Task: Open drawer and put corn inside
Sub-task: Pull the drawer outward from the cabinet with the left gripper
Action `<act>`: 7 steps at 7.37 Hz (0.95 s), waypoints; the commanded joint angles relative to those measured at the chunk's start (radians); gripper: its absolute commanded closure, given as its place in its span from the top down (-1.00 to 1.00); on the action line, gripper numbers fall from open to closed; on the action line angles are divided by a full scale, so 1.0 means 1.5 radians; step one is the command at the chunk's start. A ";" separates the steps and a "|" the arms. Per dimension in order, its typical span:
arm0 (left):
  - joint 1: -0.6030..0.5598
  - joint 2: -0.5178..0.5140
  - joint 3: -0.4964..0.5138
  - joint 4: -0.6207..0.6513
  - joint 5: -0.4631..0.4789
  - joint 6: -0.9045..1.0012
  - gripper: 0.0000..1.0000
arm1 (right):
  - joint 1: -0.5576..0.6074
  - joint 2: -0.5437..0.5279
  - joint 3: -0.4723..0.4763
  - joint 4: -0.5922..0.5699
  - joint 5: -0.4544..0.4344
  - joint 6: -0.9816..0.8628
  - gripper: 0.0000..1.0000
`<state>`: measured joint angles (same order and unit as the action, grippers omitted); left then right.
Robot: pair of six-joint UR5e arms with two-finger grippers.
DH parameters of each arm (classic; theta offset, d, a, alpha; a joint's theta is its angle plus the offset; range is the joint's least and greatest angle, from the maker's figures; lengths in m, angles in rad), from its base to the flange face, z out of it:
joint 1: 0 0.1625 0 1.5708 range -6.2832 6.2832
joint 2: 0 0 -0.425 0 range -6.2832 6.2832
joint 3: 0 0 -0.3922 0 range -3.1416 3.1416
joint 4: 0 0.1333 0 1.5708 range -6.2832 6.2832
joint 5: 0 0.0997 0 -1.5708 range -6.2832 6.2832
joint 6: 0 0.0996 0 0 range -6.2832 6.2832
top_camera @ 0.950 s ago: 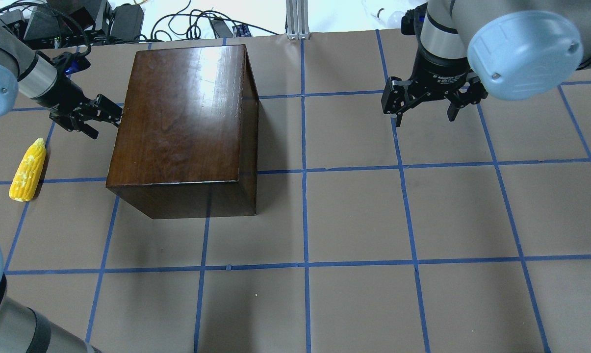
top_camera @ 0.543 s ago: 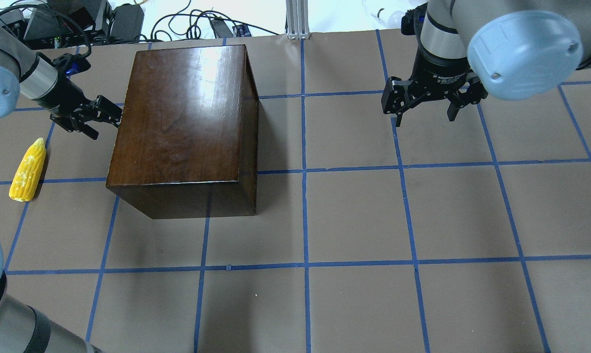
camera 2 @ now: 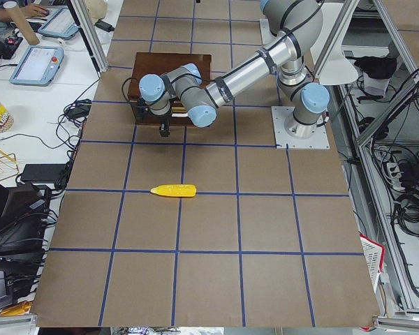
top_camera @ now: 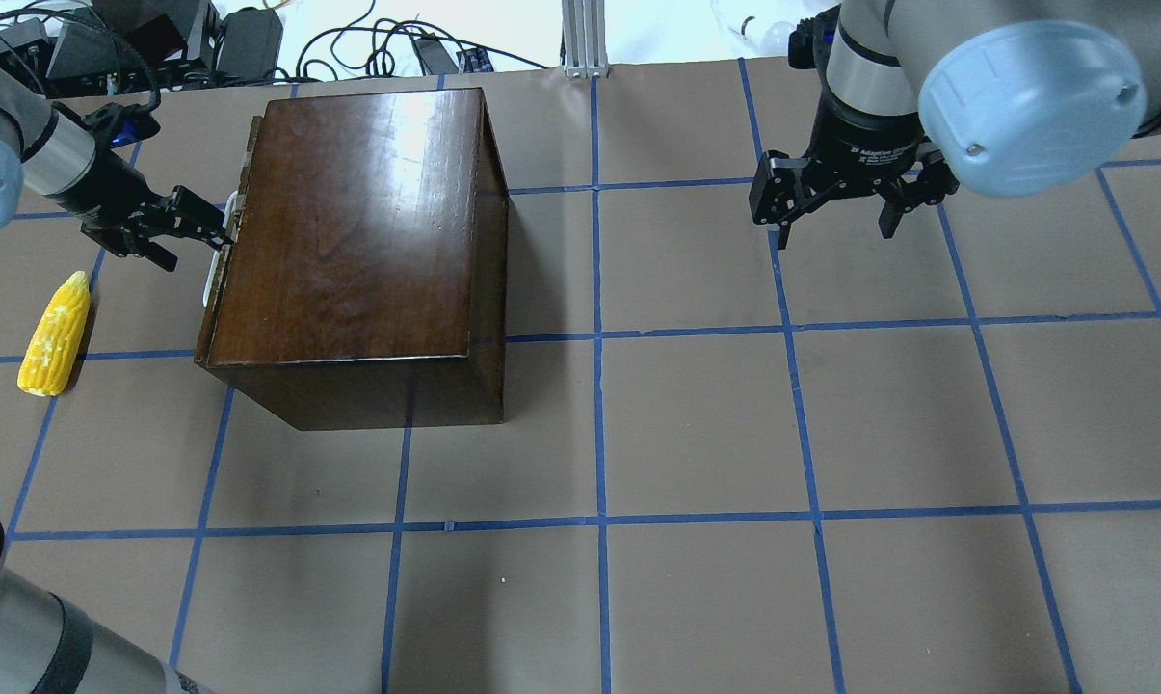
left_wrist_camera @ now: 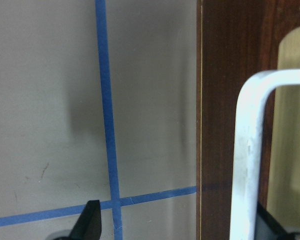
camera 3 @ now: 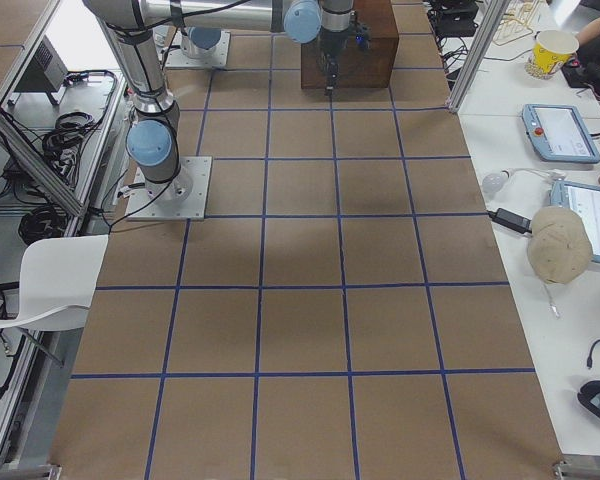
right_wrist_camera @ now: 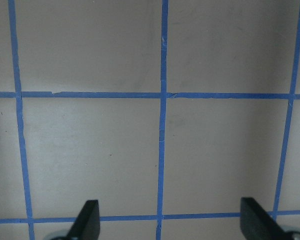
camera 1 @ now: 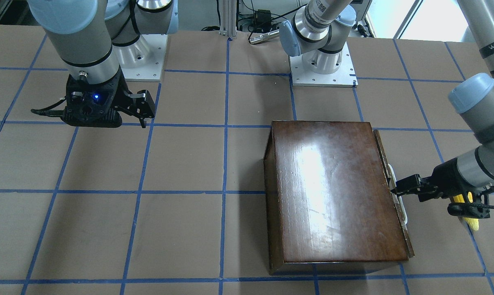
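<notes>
Brown-fronted drawer (top_camera: 206,337) sits slightly out, left of the box (top_camera: 349,222). Left gripper (top_camera: 199,247) has its fingers apart around the white handle (top_camera: 216,270). Corn (top_camera: 55,335) lies on the table (top_camera: 696,424) near-left of that gripper; right gripper (top_camera: 838,236) hangs spread, well right.

We look down on a counter (top_camera: 696,424) papered in brown and squared off with blue tape (top_camera: 597,337). Black cables (top_camera: 349,48) and an aluminium post (top_camera: 580,39) sit past its far edge. A white bench (camera 3: 500,150) along that edge carries tablets (camera 3: 560,132), and a white chair (camera 3: 55,280) stands off the near edge.
</notes>
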<state>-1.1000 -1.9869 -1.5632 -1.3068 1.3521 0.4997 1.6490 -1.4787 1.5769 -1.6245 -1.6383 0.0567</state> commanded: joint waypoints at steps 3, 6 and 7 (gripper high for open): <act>0.027 -0.005 0.004 0.001 0.001 0.007 1.00 | 0.000 0.000 0.000 0.000 0.000 0.000 1.00; 0.045 -0.009 0.007 0.002 0.002 0.009 1.00 | 0.000 0.000 0.000 0.000 0.000 0.000 1.00; 0.051 -0.010 0.013 0.001 0.003 0.009 1.00 | 0.000 0.000 0.000 0.000 0.000 0.000 1.00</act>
<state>-1.0359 -1.9999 -1.5511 -1.3047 1.3549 0.5133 1.6490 -1.4787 1.5769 -1.6245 -1.6383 0.0567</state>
